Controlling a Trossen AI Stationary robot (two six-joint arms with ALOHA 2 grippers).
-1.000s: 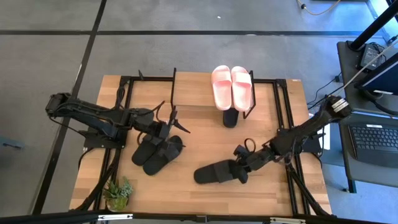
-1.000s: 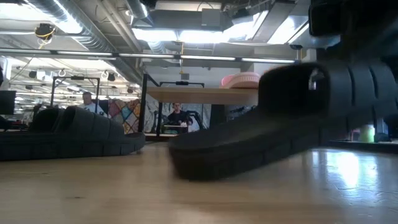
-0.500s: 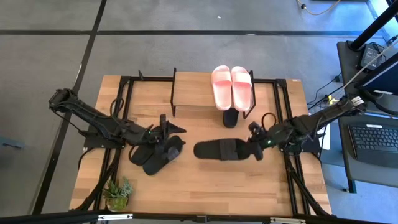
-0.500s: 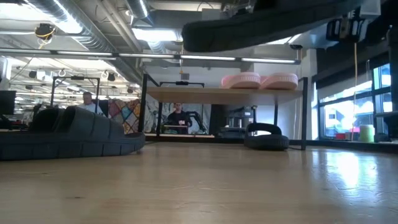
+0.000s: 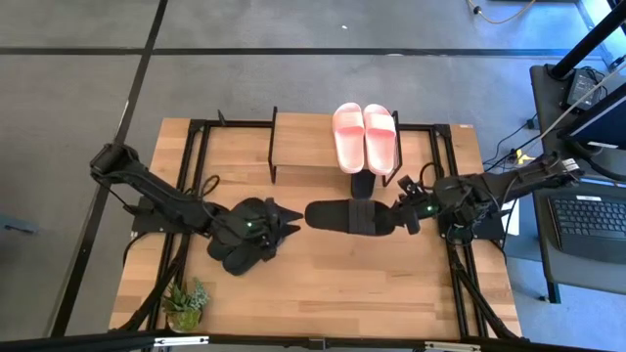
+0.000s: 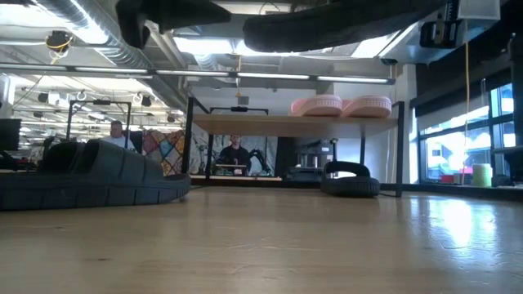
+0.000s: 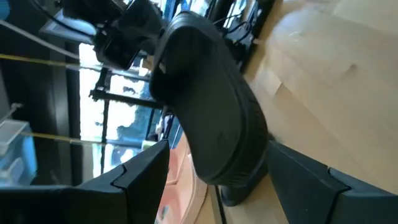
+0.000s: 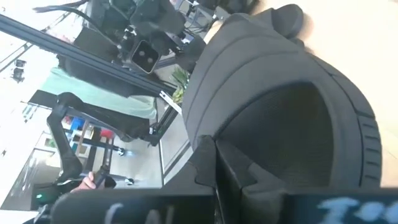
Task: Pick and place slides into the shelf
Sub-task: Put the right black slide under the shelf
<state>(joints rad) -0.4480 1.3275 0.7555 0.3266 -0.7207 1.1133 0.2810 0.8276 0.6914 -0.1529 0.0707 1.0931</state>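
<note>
raised black slide (image 5: 350, 217), toe cropped

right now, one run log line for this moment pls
right end effector: shut on black slide, held above table | left end effector: open over black pair | pink pair: on shelf

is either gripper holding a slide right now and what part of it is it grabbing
The right gripper holds a black slide by the strap end, lifted off the table. The left gripper is open above the black pair, holding nothing.

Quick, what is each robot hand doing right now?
Left end effector: above the black pair, fingers open.
Right end effector: shut on a lifted black slide.
</note>
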